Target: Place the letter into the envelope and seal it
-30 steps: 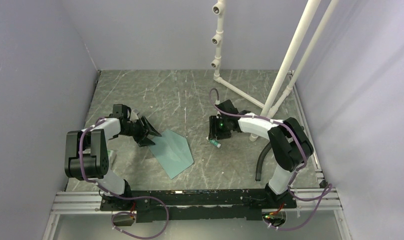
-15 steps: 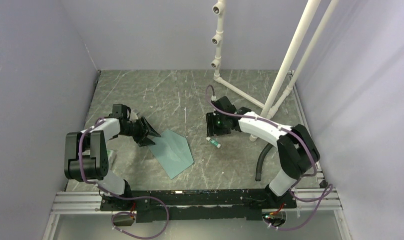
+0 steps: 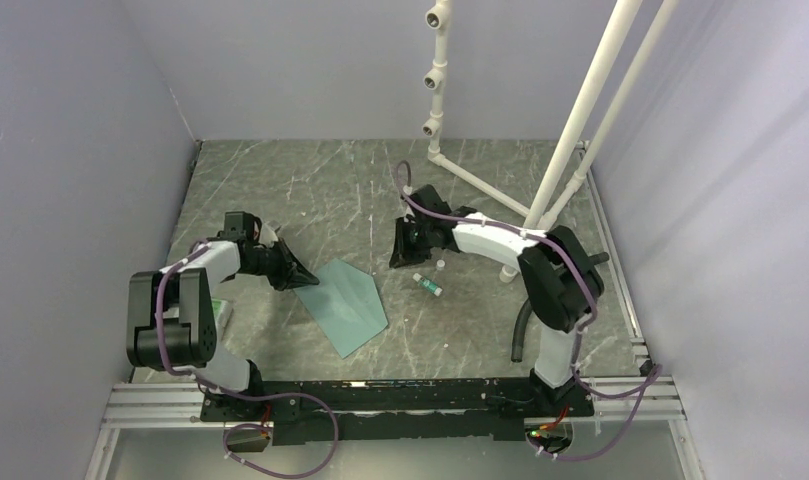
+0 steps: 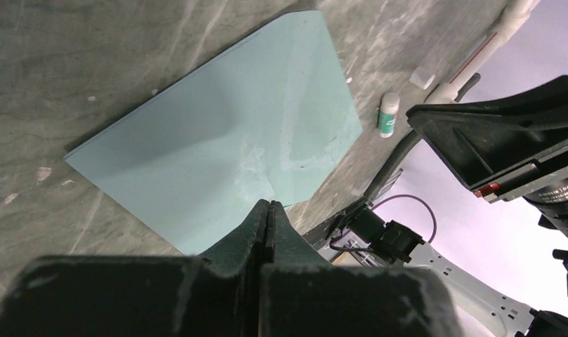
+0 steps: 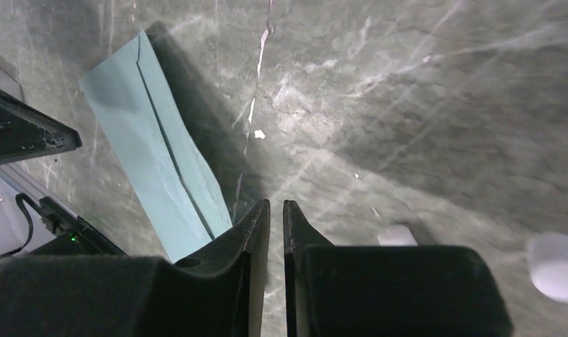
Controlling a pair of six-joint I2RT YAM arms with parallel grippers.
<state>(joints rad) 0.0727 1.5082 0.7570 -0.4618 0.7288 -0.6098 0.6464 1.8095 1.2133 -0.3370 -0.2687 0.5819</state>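
The teal envelope (image 3: 348,303) lies flat on the grey marbled table, its flap open. My left gripper (image 3: 310,281) is shut, its tips low over the envelope's left corner (image 4: 269,203), and nothing shows between the fingers. My right gripper (image 3: 397,256) hovers over bare table to the right of the envelope (image 5: 161,182). Its fingers (image 5: 275,203) are all but shut, only a thin slit between them, and they hold nothing. The letter shows in no view.
A small green-and-white tube (image 3: 428,285) lies right of the envelope, with a small white cap (image 3: 442,265) beside it. White plastic pipes (image 3: 580,120) rise at the back right. A black hose (image 3: 523,330) hangs by the right arm's base.
Both grippers have closed. My right gripper has swung left and back, away from the tube. My left gripper has stayed by the envelope's corner.
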